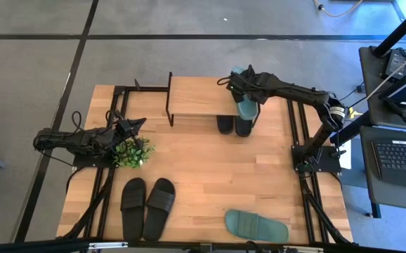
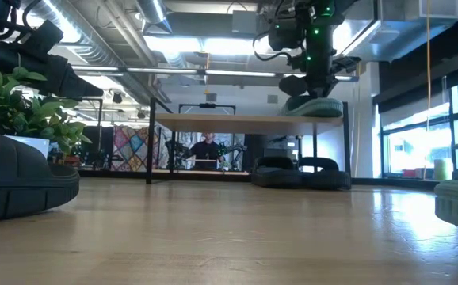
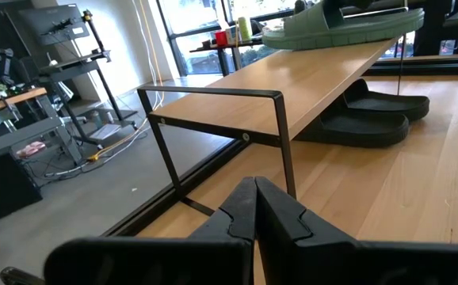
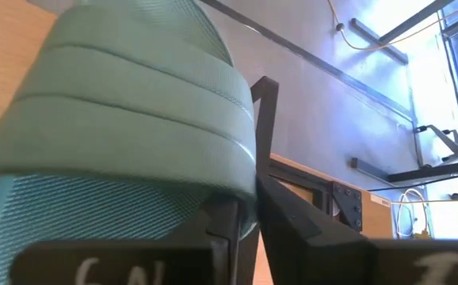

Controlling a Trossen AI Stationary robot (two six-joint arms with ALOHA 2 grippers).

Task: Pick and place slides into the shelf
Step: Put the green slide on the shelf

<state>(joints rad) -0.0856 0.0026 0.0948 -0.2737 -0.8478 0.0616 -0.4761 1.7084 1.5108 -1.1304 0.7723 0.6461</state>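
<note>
Sage-green ribbed slide (image 1: pixel 256 225) lies nearest, alone at the table's front edge, beside a matte black pair (image 1: pixel 147 205). Left gripper (image 1: pixel 135 126) waits by the plant (image 1: pixel 132 152), fingers together. Farther back, right gripper (image 1: pixel 239 83) clamps the other green slide (image 1: pixel 248 109) at the wooden shelf's (image 1: pixel 196 96) end, above a stowed black pair (image 1: pixel 234 125). Risk: released overhanging, it tips off.

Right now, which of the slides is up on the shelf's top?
The green slide at the right gripper, on the shelf top's right end. The black pair sits underneath; the other green slide lies on the table.
</note>
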